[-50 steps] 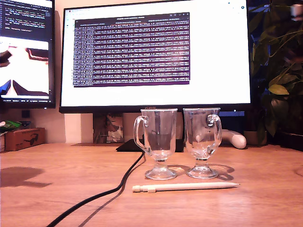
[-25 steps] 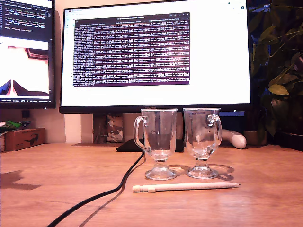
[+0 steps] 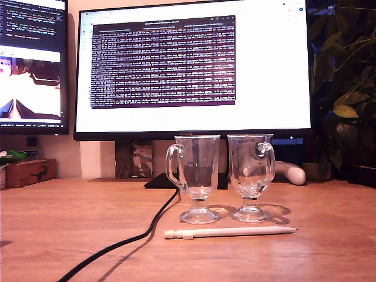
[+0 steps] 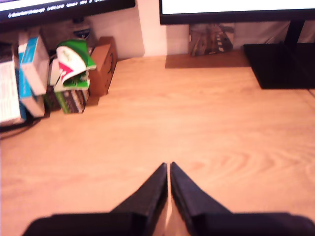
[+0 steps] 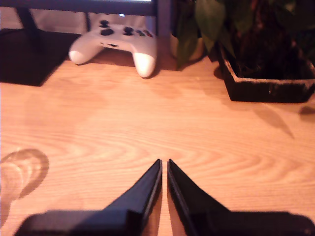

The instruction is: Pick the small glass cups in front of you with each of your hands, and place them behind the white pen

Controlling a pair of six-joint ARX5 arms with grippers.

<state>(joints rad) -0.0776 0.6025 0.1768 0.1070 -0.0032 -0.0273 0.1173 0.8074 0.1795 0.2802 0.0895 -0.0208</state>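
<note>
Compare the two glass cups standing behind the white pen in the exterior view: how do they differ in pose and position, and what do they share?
The cup on the exterior view's left turns its handle toward that view's left; the cup on the exterior view's right turns its handle toward the right. The left cup stands beside the black cable and above the white pen's blunt end; the right cup is nearer the pen's pointed tip. Both are clear, footed, upright and empty.

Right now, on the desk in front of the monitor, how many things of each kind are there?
Clear glass footed mugs: 2
Slim white pen: 1
Black cable: 1
Total: 4
</note>
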